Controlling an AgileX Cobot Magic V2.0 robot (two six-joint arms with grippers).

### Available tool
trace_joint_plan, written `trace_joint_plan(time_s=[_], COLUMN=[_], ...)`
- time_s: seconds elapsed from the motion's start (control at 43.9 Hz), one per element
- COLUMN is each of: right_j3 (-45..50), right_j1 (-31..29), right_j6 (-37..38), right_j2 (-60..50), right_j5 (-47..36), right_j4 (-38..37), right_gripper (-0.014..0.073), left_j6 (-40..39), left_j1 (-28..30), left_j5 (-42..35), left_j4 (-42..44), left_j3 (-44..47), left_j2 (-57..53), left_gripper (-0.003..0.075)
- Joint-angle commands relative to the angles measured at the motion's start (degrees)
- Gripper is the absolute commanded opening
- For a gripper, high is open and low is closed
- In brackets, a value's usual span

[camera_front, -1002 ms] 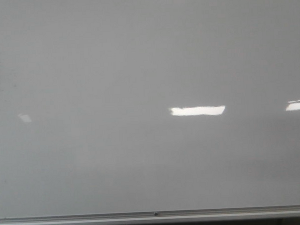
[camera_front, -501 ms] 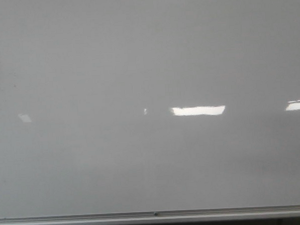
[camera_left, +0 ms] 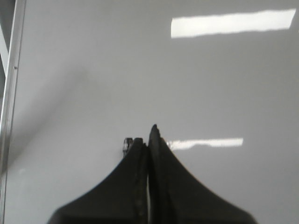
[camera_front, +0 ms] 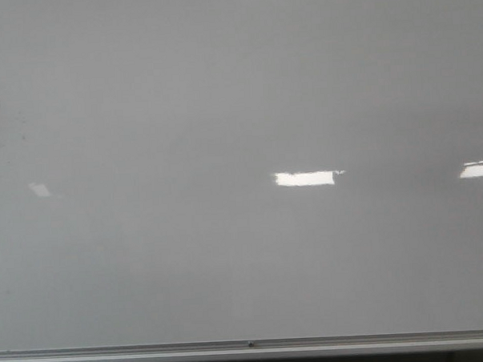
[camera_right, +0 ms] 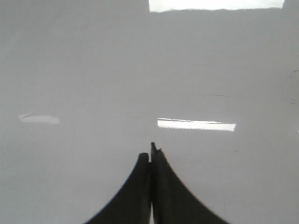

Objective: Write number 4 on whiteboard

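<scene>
Whiteboard [camera_front: 222, 110] blank above its aluminium rail [camera_front: 249, 346], number 4 not begun; central reflection narrower than a second ago, perhaps an arm shifting; left fingers [camera_left: 140, 154] and right fingers [camera_right: 156, 163] clenched, seemingly empty.

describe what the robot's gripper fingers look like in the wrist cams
Both grippers have matte black fingers that curve and taper to thin pointed tips. On the left gripper, a small silvery ringed part shows beside one tip, and the inner edges look finely ridged. The right gripper looks the same, plain black, without markings. No cables or arm links are visible.
</scene>
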Motion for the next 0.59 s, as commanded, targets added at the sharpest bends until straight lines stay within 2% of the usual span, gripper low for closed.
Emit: trace_joint_plan(time_s=[0.0,0.228,0.319,0.364,0.478,0.569], right_j3=[-3.7,-4.3,-4.3,-4.3,-4.3,-4.3], right_j1=[0.1,0.1,0.1,0.1,0.1,0.1], right_j6=[-0.1,-0.1,-0.1,-0.1,-0.1,-0.1], right_j2=[5.3,7.9,7.9,7.9,7.9,7.9], right_j5=[-1.5,-2.6,-2.6,-2.6,-2.6,-2.6], right_j4=[0.3,0.3,0.3,0.3,0.3,0.3], right_gripper=[-0.0063,-0.0044,0.0057,0.0147,0.0356,0.0458], left_j6=[-0.2,-0.2,-0.2,-0.2,-0.2,-0.2], left_j1=[0.0,0.0,0.0,0.0,0.0,0.0], left_j5=[0.6,0.3,0.3,0.3,0.3,0.1], left_j4=[0.6,0.4,0.4,0.4,0.4,0.4], left_j3=[-3.6,-4.0,-4.0,-4.0,-4.0,-4.0], left_j2=[5.9,11.7,11.7,11.7,11.7,11.9], left_gripper=[-0.0020,-0.0018,0.0036,0.0109,0.0417,0.0614])
